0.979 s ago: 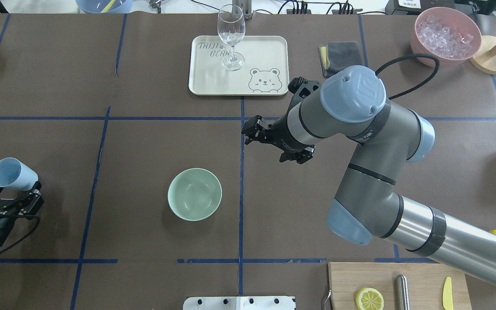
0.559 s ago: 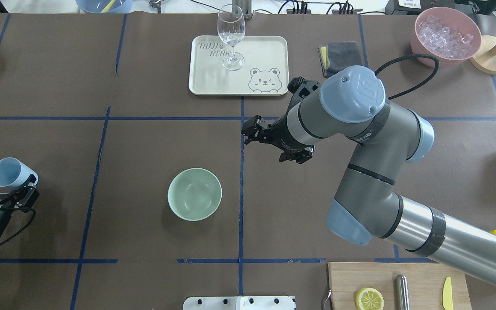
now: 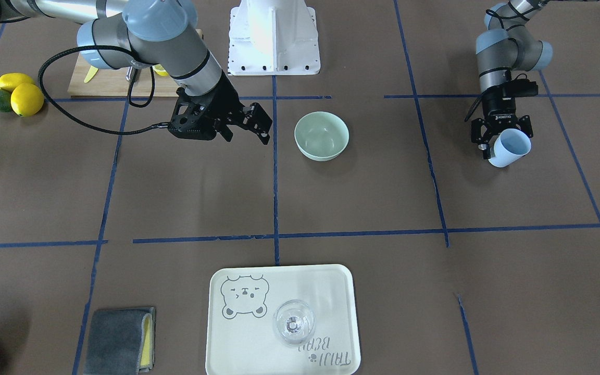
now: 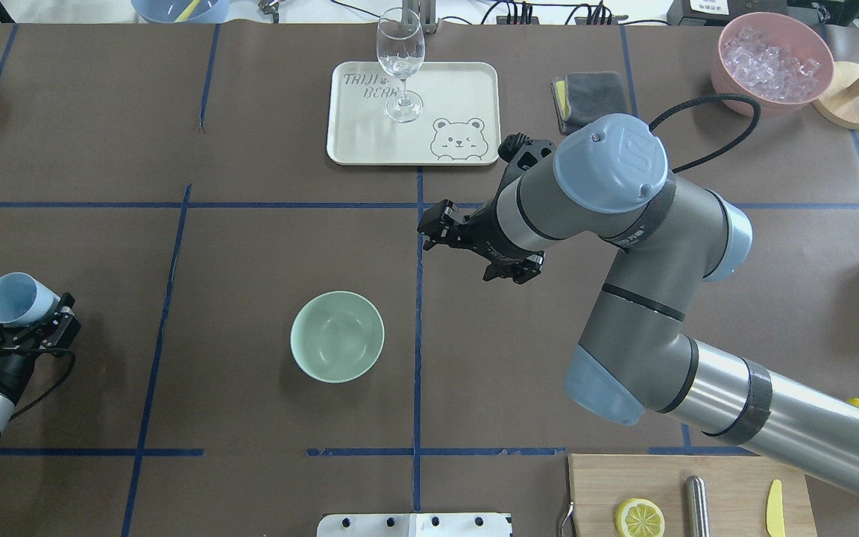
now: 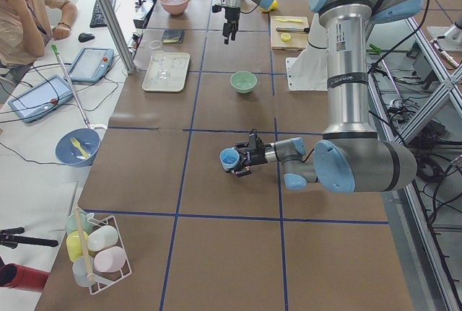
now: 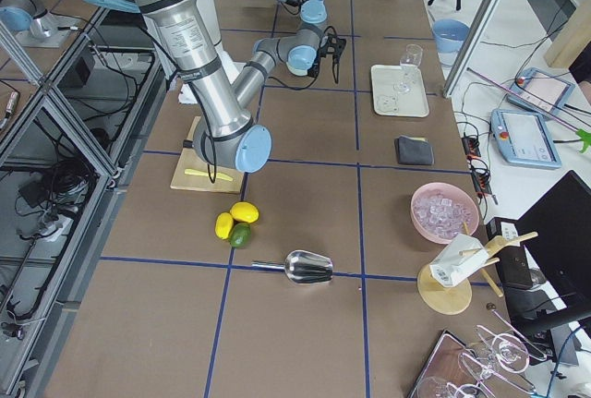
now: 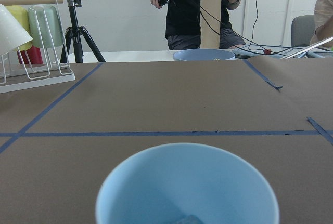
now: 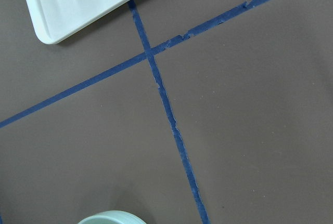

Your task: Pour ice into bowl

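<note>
The pale mint-green bowl (image 4: 337, 336) stands empty near the table's middle; it also shows in the front view (image 3: 321, 135) and the right wrist view (image 8: 109, 218). My left gripper (image 4: 23, 324) is open and starting to close around a light blue cup (image 4: 16, 298) at the far left edge, well apart from the bowl, with the cup upright. In the left wrist view the cup (image 7: 187, 187) fills the bottom, with a glassy piece of ice (image 7: 187, 219) just showing inside. My right gripper (image 4: 467, 253) is open and empty, hovering to the right of and beyond the bowl.
A cream tray (image 4: 467, 82) holds a clear wine glass (image 4: 400, 63) at the back. A pink bowl (image 4: 728, 74) full of ice and a grey cloth (image 4: 593, 97) are back right. A cutting board (image 4: 728, 485) with a lemon half is front right.
My left wrist has turned and shifted slightly, but the cup has stayed as it was. The right arm and the bowl have not moved.
</note>
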{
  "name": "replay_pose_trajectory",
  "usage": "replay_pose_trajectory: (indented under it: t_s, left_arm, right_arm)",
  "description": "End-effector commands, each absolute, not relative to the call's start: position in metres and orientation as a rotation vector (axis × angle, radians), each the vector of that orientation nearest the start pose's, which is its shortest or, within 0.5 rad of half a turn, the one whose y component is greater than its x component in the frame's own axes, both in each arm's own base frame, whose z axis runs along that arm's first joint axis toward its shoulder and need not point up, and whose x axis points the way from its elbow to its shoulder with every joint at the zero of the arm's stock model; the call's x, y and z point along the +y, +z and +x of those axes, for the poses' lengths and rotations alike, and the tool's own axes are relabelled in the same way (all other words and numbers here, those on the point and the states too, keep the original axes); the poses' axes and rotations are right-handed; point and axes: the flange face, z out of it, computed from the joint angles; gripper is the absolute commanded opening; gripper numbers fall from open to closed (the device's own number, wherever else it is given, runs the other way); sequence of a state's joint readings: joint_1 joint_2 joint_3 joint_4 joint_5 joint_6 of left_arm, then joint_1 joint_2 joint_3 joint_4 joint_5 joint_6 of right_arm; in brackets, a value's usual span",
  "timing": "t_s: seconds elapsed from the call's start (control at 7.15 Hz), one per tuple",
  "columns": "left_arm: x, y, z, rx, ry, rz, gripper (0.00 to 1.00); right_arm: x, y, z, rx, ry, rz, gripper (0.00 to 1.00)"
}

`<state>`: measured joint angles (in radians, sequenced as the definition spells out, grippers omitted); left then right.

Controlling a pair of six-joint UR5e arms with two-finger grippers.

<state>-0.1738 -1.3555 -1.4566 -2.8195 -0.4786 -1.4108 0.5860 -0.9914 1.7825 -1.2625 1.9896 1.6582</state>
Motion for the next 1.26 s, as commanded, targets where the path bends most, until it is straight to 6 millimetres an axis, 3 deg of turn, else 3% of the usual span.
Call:
replay_pose_trajectory:
  t_s: [0.0, 0.14, 0.28, 0.42, 0.56, 0.7, 0.84, 0.98, 1.12]
  left_arm:
    - [-0.288, 0.653, 0.331, 0.637, -0.522, 1.14, 0.28]
    - [-0.293, 0.649, 0.327, 0.639, -0.533, 1.147, 0.0]
    - [-0.299, 0.633, 0.327, 0.64, -0.531, 1.161, 0.0]
    - [-0.304, 0.6, 0.331, 0.636, -0.489, 1.198, 0.0]
    - [-0.305, 0.542, 0.332, 0.658, -0.444, 1.243, 0.0]
    - [-0.305, 0.513, 0.333, 0.549, -0.277, 1.319, 0.0]
    - [-0.3, 0.485, 0.343, 0.529, -0.189, 1.344, 0.0]
    - [-0.287, 0.471, 0.365, 0.463, -0.035, 1.382, 0.0]
    - [-0.264, 0.448, 0.399, 0.46, 0.08, 1.411, 0.0]
  right_arm:
    - [-0.428, 0.191, -0.478, -1.147, 0.368, -0.097, 1.0]
    - [-0.428, 0.19, -0.478, -1.148, 0.367, -0.097, 1.0]
    - [-0.427, 0.186, -0.476, -1.157, 0.364, -0.094, 1.0]
    - [-0.426, 0.184, -0.469, -1.164, 0.365, -0.09, 1.0]
    - [-0.426, 0.184, -0.469, -1.166, 0.365, -0.089, 1.0]
    - [-0.427, 0.186, -0.468, -1.163, 0.367, -0.088, 1.0]
    - [-0.425, 0.193, -0.465, -1.156, 0.369, -0.09, 1.0]
    - [-0.423, 0.2, -0.46, -1.151, 0.373, -0.091, 1.0]
    - [-0.423, 0.202, -0.459, -1.148, 0.374, -0.092, 1.0]
